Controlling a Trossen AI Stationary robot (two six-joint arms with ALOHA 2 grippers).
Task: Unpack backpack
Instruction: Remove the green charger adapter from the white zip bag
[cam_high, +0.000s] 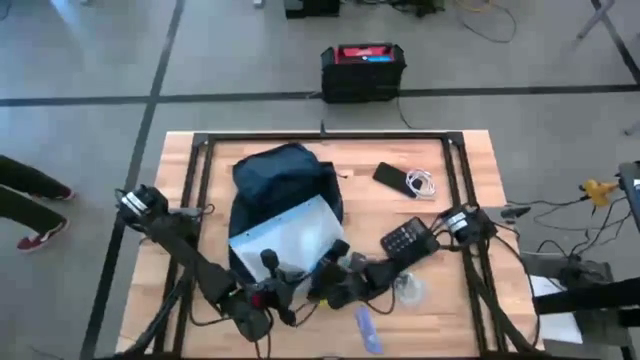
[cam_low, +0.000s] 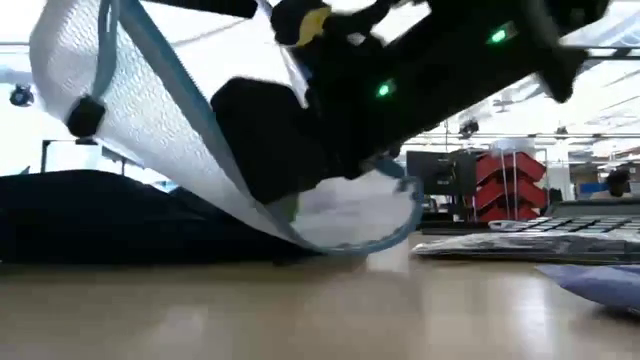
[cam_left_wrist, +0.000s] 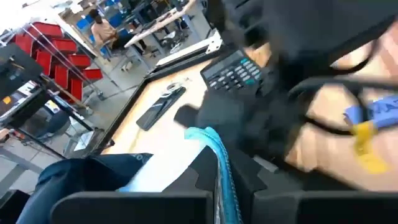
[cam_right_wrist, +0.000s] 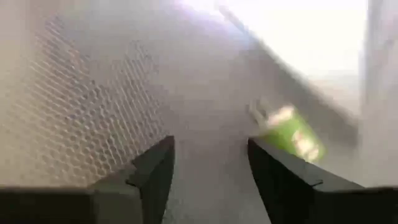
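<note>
The dark navy backpack lies on the table's far middle and shows as a low dark mound in the low view. A pale mesh pouch with blue trim reaches from it toward the near edge. In the low view the pouch is raised on one side, and its sagging bottom rests on the table. My left gripper is shut on the pouch's trim. My right gripper is open inside the pouch. A green object lies ahead of the right gripper's fingers. My left gripper pinches the pouch's blue-trimmed edge between its two fingers. That edge is held up off the table while the pouch's bottom sags onto the wood. My right gripper reaches in through the pouch's mouth; whether its fingers touch the mesh I cannot tell.
A black calculator lies just right of the pouch, under the right arm. A dark phone and a white cable lie farther back. A clear item and a bluish item sit near the near edge. A black box with a red top stands on the floor beyond the table.
</note>
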